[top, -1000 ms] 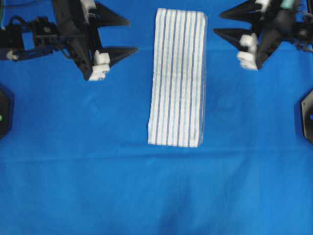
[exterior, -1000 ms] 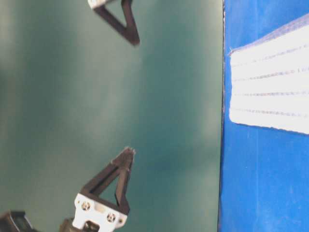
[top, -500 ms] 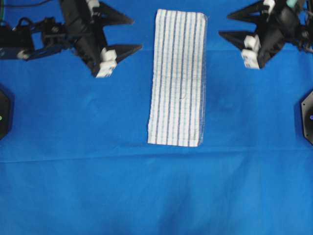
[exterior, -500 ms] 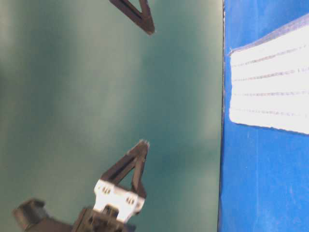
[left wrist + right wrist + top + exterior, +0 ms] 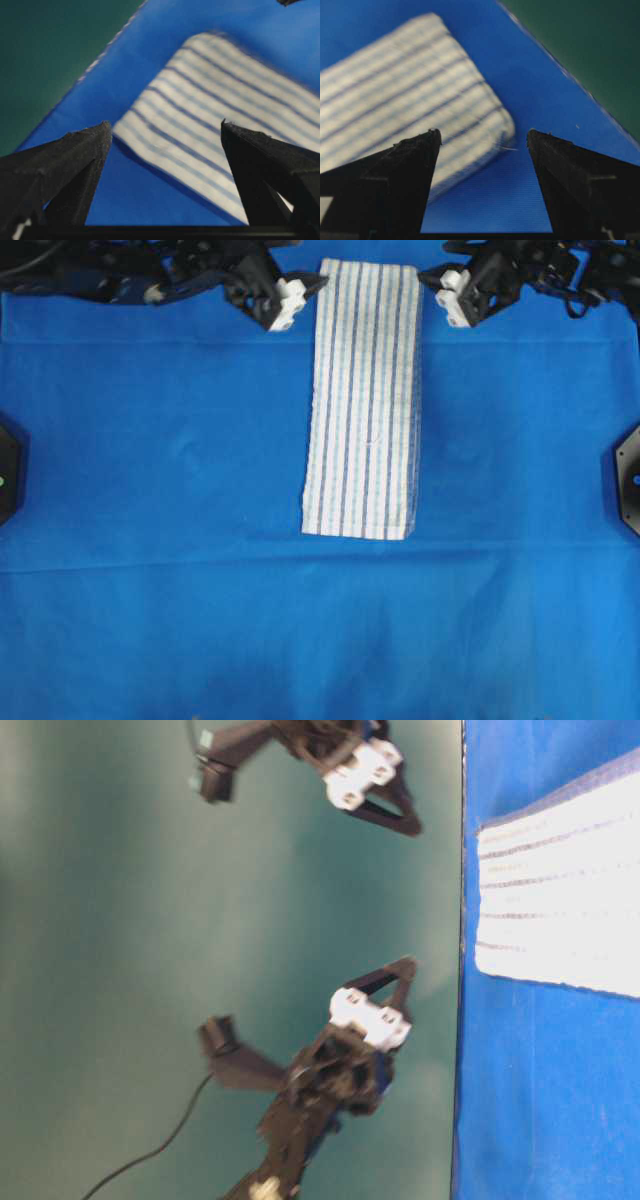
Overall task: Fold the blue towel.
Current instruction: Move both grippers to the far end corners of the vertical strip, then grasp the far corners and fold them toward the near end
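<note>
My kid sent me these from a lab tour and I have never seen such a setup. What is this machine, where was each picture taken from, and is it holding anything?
It is a two-armed robot. The overhead view looks straight down: a long white woven towel with thin blue stripes lies on a plain blue table covering. The left gripper and right gripper flank its far end. The table-level view shows both from the side. Two pictures come from cameras on the wrists, looking out between black fingers. Both grippers are open and hold nothing.
</note>
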### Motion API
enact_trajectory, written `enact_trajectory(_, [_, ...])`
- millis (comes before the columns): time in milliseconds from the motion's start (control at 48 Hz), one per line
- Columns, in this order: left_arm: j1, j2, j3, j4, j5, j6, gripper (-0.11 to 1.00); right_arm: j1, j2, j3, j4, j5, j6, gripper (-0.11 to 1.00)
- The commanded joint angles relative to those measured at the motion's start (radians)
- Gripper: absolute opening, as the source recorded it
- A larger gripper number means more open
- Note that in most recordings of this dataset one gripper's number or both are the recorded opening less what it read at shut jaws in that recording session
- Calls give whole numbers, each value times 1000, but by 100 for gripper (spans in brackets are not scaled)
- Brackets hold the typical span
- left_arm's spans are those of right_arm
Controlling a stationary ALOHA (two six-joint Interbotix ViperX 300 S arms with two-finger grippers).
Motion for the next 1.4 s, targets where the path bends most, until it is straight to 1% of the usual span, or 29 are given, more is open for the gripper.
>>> enact_trajectory(0, [17,34,-61,-2,-6,-2,90,-15,48,-48,5,-8,2,68])
enact_trajectory(188, [26,140,-153,-2,0,-9,90,-29,144,-92,9,-9,2,68])
enact_trajectory(313, [26,193,-195,-2,9,-23,90,-37,189,-106,12,-15,2,68])
enact_trajectory(542, [26,222,-221,-2,55,-26,90,-44,236,-121,15,-29,2,68])
enact_trajectory(646, [26,224,-229,-2,92,-26,86,-44,239,-123,15,-28,2,68])
enact_trajectory(709, [25,227,-233,0,126,-23,78,-44,239,-123,15,-29,2,66])
enact_trajectory(771, [25,229,-235,2,141,-23,64,-38,238,-121,15,-29,0,59])
enact_trajectory(834, [23,229,-233,0,143,-23,49,-32,238,-120,15,-29,0,45])
enact_trajectory(938, [12,230,-236,2,143,-21,23,-20,238,-117,15,-29,2,16])
enact_trajectory(959, [11,230,-236,2,143,-20,20,-18,238,-117,15,-29,2,11])
enact_trajectory(980, [9,230,-236,2,143,-17,17,-17,238,-117,15,-29,2,9])
enact_trajectory(1021, [6,230,-238,2,141,-12,11,-17,238,-117,15,-29,2,9])
enact_trajectory(1084, [6,232,-238,2,143,-12,6,-17,238,-117,15,-29,2,9])
enact_trajectory(1125, [6,230,-236,2,147,-11,5,-17,238,-118,15,-29,2,9])
enact_trajectory(1376, [18,202,-241,3,164,-2,5,-20,222,-126,15,-29,2,9])
